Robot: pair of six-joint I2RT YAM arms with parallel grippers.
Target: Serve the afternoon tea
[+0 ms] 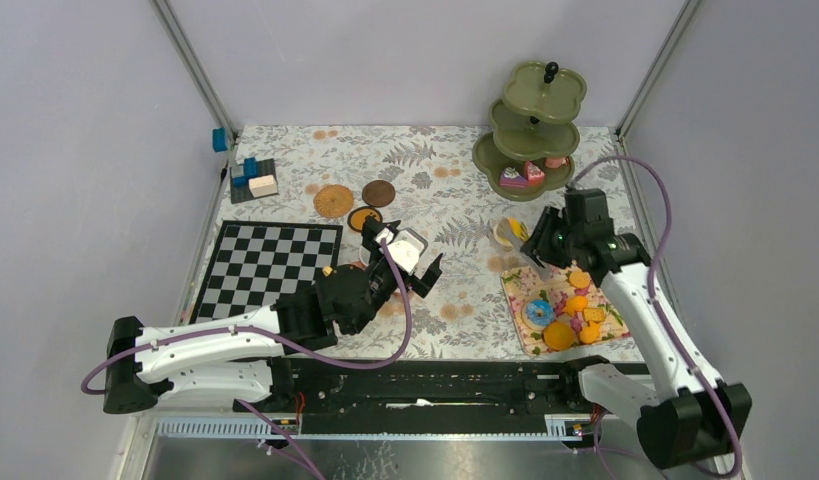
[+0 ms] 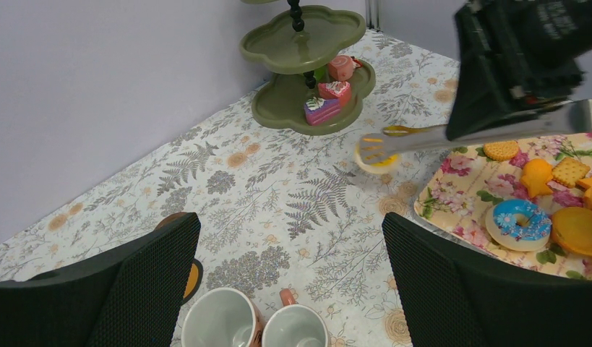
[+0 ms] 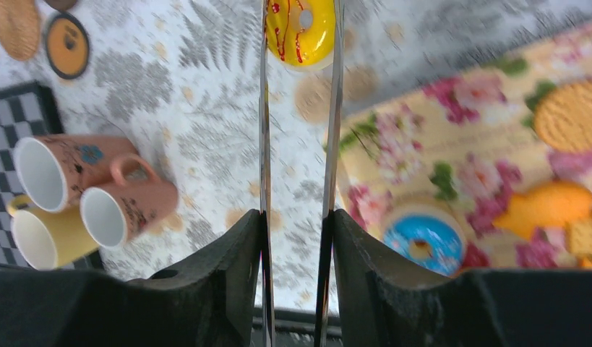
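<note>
My right gripper (image 3: 296, 238) is shut on a pair of metal tongs (image 3: 264, 108). The tong tips sit either side of a yellow donut (image 3: 300, 29) over the floral cloth, left of the flowered tray (image 1: 520, 300). I cannot tell whether the donut rests on the cloth. My left gripper (image 2: 293, 282) is open above two pinkish mugs (image 2: 222, 318), with nothing between its fingers (image 2: 134, 289). A yellow mug (image 3: 43, 238) lies beside them. The olive three-tier stand (image 1: 530, 130) at the back holds small cakes (image 2: 323, 108) on its lowest tier.
The tray carries a blue donut (image 3: 421, 242), cookies (image 3: 571, 116) and orange sweets. Round brown coasters (image 1: 333, 200) lie left of centre. A chessboard (image 1: 270, 265) lies at the left, with coloured blocks (image 1: 250, 180) behind it. Frame posts and walls close in the sides.
</note>
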